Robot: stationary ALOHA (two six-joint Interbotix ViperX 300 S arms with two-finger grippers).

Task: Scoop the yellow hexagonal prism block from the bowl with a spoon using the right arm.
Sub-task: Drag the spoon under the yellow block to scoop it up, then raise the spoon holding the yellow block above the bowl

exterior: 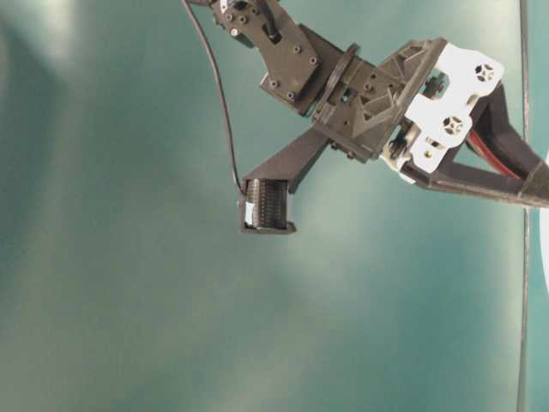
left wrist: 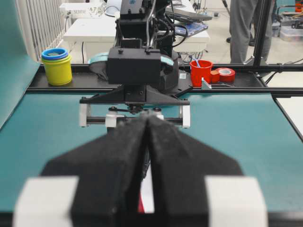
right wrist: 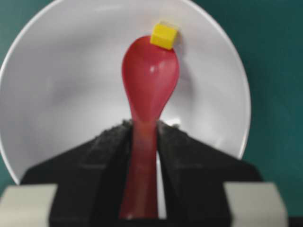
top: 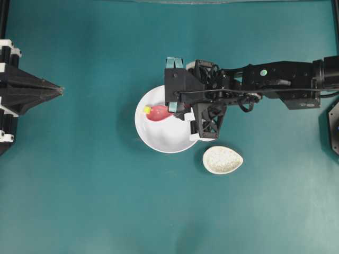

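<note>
- Over the teal table mat (top: 79, 185), the black right arm (top: 275, 82) reaches in from the right side of the overhead view and ends above the large round plain white bowl (top: 159, 138).
- Clamped between the fingers of the right gripper (right wrist: 144, 137) is the short straight handle of the glossy red-pink soup spoon (right wrist: 150, 80); the jaws are clenched on it, one black finger pressed to each side of the handle.
- Inside the bowl, the spoon's oval scoop lies low over the white floor, pointing away from the gripper.
- At the far tip of the scoop sits the tiny bright yellow hexagonal prism block (right wrist: 164, 35), touching the tip's edge; the wrist view does not settle whether it rests on the lip or just beyond it on the bowl. It is not down in the hollow of the scoop.
- Seen from overhead, the same block (top: 146, 110) shows at the scoop's left end, within the left part of the bowl.
- Just beside the bowl, to its lower right in the overhead view and apart from it, lies a small speckled off-white egg-shaped spoon rest (top: 222, 160).
- At the left edge of the table the left gripper (left wrist: 147, 142) is parked well apart from the bowl, its two black fingers pressed together, grasping nothing.
</note>
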